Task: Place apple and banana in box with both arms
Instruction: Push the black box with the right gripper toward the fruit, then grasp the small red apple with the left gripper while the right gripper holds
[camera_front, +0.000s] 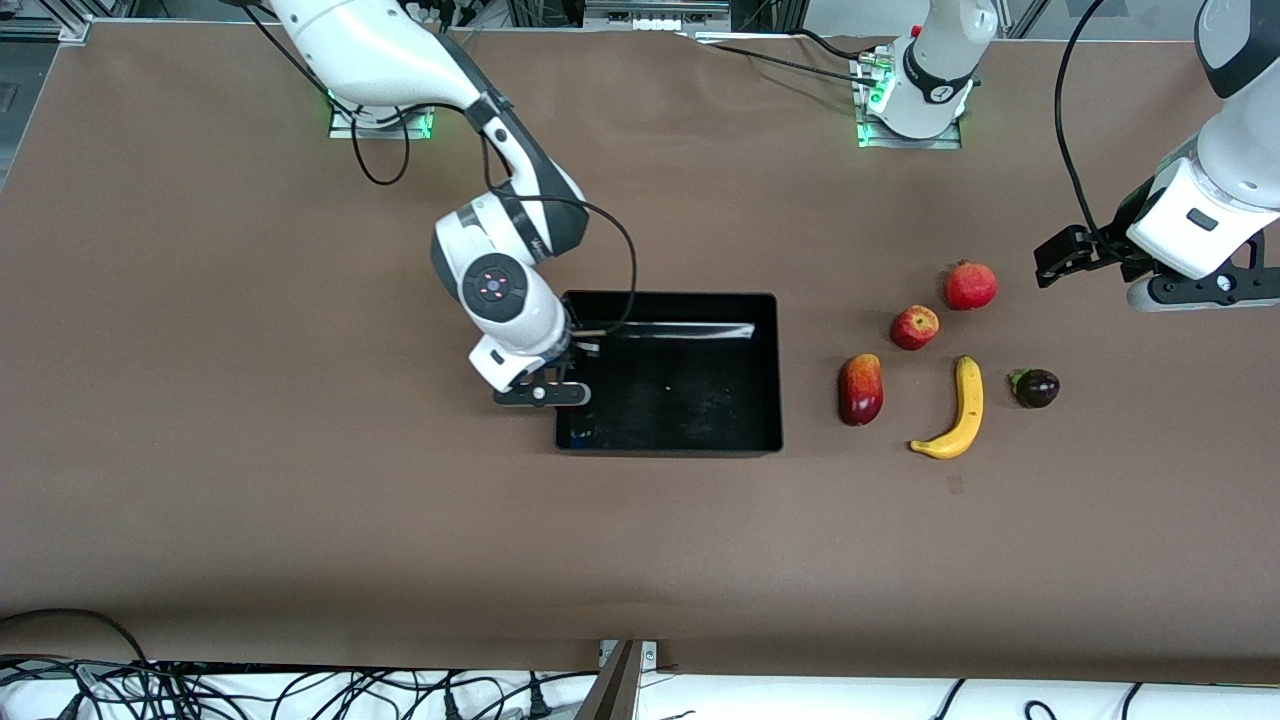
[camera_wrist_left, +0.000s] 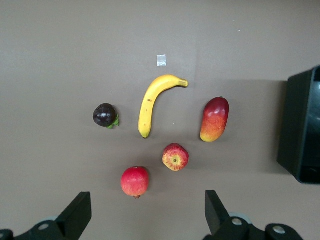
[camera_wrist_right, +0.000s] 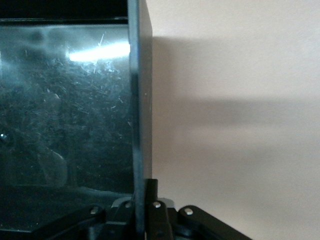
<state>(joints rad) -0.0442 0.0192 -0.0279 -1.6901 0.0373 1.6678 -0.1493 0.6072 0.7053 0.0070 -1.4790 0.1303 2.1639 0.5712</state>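
Now the apple (camera_front: 914, 327), small, round and red-yellow, lies on the brown table (camera_front: 300, 500), with the curved yellow banana (camera_front: 958, 412) at its five o'clock in the front view. Both are outside the glossy black box (camera_front: 770, 380), which holds no fruit. My right gripper (camera_front: 577, 405) is clenched on its thin wall. My left gripper (camera_wrist_left: 145, 212) hangs released over the fruits.

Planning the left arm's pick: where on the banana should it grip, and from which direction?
Grip the banana at mid-length, coming straight down, fingers across its narrow width. It lies flat with bare table on both long sides. The apple sits off one tip, so the ends are tighter. The left gripper is open above the fruit; the right gripper is shut on the box wall.
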